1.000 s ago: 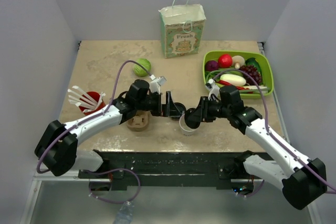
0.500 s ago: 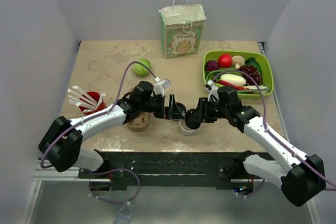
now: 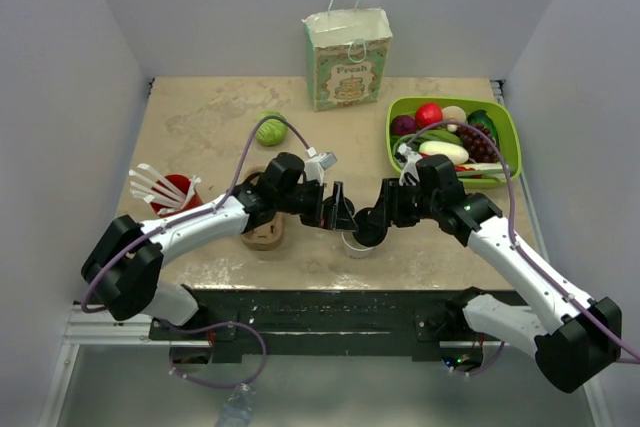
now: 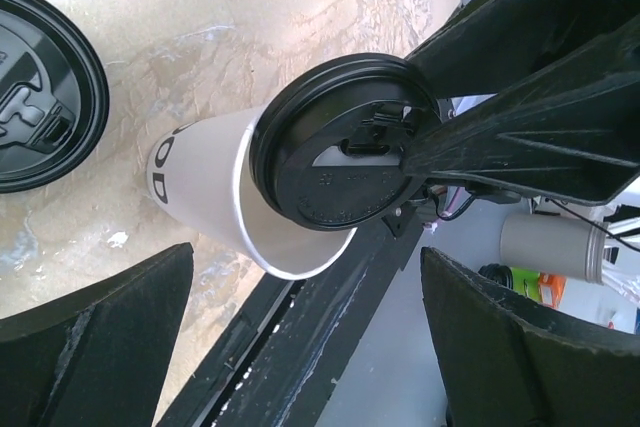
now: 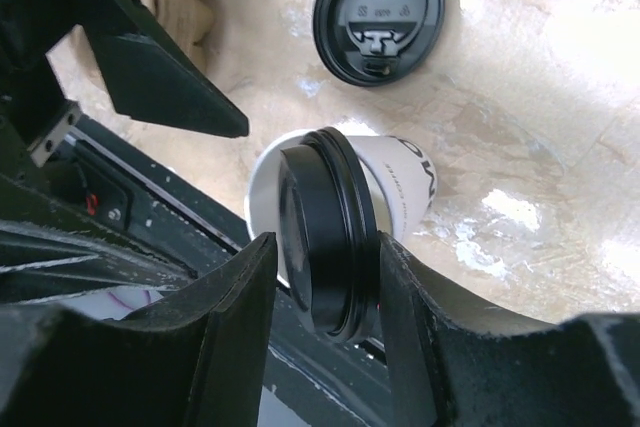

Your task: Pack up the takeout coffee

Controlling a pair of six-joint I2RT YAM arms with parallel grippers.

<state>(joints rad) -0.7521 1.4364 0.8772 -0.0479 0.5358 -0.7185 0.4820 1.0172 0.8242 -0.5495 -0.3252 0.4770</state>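
Observation:
The takeout coffee, a small white paper cup (image 3: 356, 243), stands near the table's front edge. A round black lid (image 5: 335, 237) sits tilted on edge in the cup's mouth (image 4: 340, 147). My right gripper (image 5: 325, 277) straddles that lid with its jaws open: one finger touches the lid's rim and a thin gap shows on the other side. My left gripper (image 4: 305, 347) is wide open, just left of the cup (image 4: 200, 182), and holds nothing. In the top view the two grippers (image 3: 340, 212) (image 3: 372, 227) meet over the cup.
A loose flat black lid (image 5: 378, 12) lies on the table beyond the cup. A cardboard cup carrier (image 3: 265, 235) lies under the left arm. A red cup of utensils (image 3: 172, 190), a green ball (image 3: 270, 131), a paper bag (image 3: 347, 57) and a green food tray (image 3: 505, 137) stand farther off.
My left arm has reached right, bringing its open gripper up to the cup. The right jaws have widened around the lid, which now rests in the cup's mouth.

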